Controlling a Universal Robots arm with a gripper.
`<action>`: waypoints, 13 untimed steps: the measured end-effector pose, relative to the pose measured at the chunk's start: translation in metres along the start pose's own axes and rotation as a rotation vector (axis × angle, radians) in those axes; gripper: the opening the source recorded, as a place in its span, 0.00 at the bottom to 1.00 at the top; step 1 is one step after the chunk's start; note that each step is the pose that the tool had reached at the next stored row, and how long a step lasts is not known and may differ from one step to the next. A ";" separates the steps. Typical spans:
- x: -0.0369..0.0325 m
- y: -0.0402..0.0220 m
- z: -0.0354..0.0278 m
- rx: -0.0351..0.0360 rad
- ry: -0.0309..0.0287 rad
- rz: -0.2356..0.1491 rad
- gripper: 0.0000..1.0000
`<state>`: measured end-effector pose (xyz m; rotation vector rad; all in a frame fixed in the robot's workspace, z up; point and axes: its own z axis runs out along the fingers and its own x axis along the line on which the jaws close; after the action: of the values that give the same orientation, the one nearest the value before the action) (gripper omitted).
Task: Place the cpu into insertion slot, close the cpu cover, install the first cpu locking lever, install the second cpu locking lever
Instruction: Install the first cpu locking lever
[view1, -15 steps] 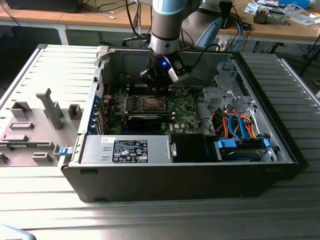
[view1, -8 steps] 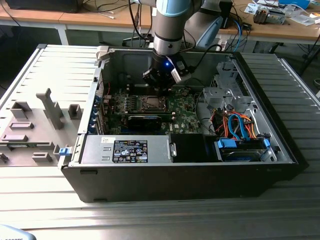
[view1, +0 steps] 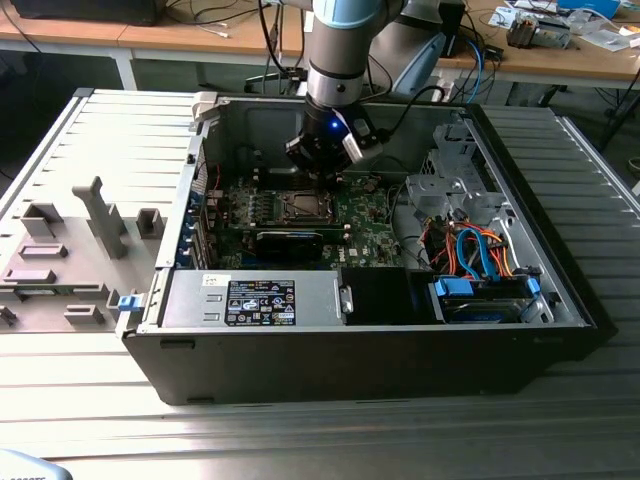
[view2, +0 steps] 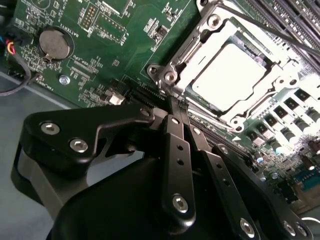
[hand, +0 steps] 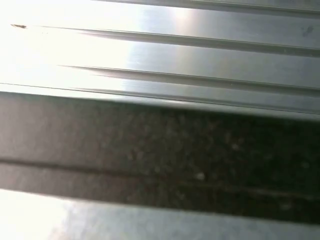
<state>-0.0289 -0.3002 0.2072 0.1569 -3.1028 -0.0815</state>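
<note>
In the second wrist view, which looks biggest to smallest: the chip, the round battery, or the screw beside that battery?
1. cpu, seated under the closed cpu cover
2. round battery
3. screw

The battery's distance from the camera makes true sizes unsure.

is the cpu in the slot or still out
In. In the second wrist view the cpu lies flat inside the insertion slot, with the cpu cover framing its silvery top.

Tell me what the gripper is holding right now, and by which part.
Nothing. The gripper has its fingers together and empty, tips by the corner of the cpu cover, with the cpu already seated under it.
</note>
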 end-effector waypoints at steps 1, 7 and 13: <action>0.0000 0.0000 0.0003 0.0001 0.0000 0.000 0.11; 0.0007 -0.0004 0.0053 0.0009 0.0008 0.000 0.11; 0.0008 -0.0005 0.0062 0.0007 0.0006 0.000 0.11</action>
<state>-0.0298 -0.3005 0.2010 0.1567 -3.1023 -0.0803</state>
